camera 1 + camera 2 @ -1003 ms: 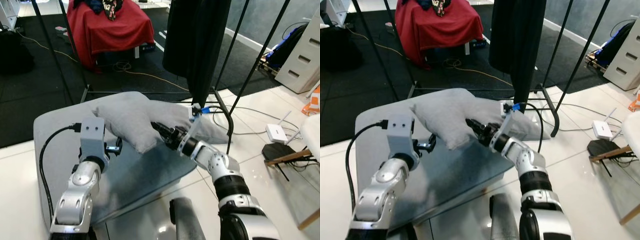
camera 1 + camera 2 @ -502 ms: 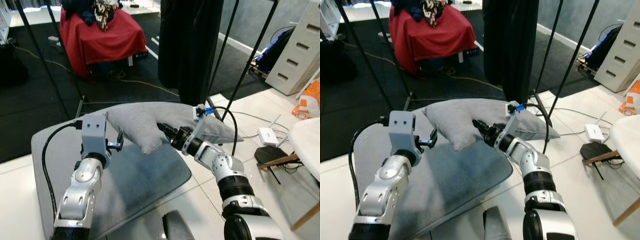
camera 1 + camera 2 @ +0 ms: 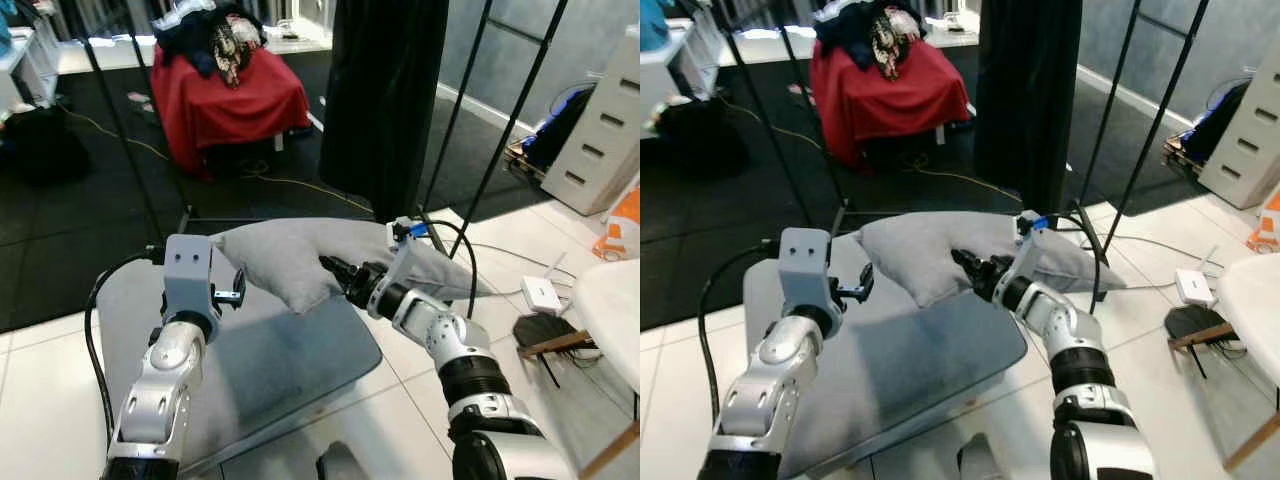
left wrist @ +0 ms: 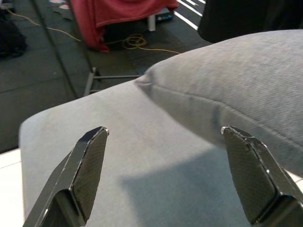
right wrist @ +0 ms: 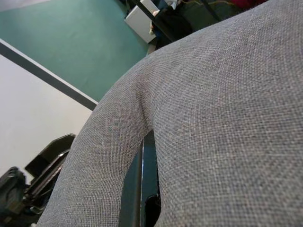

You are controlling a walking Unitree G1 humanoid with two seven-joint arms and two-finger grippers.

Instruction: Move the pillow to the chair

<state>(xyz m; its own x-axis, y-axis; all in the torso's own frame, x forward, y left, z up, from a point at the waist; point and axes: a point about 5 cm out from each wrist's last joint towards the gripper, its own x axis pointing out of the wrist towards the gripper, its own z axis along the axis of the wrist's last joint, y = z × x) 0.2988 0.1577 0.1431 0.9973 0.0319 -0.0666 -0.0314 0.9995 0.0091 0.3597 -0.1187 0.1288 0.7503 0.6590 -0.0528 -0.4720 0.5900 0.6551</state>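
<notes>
Pillow (image 3: 300, 260) was held lifted above grey cushion (image 3: 270, 370), pinched at front edge by right gripper (image 3: 335, 270), probably for carrying to chair. Left gripper (image 3: 232, 292) was kept spread beside pillow corner, apart, seemingly ready for support.

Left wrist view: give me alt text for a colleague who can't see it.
The left gripper is open, its two black fingers spread beside a grey pillow that is held above a grey cushion. Behind are dark floor, a yellow cable and a red cloth.
</notes>
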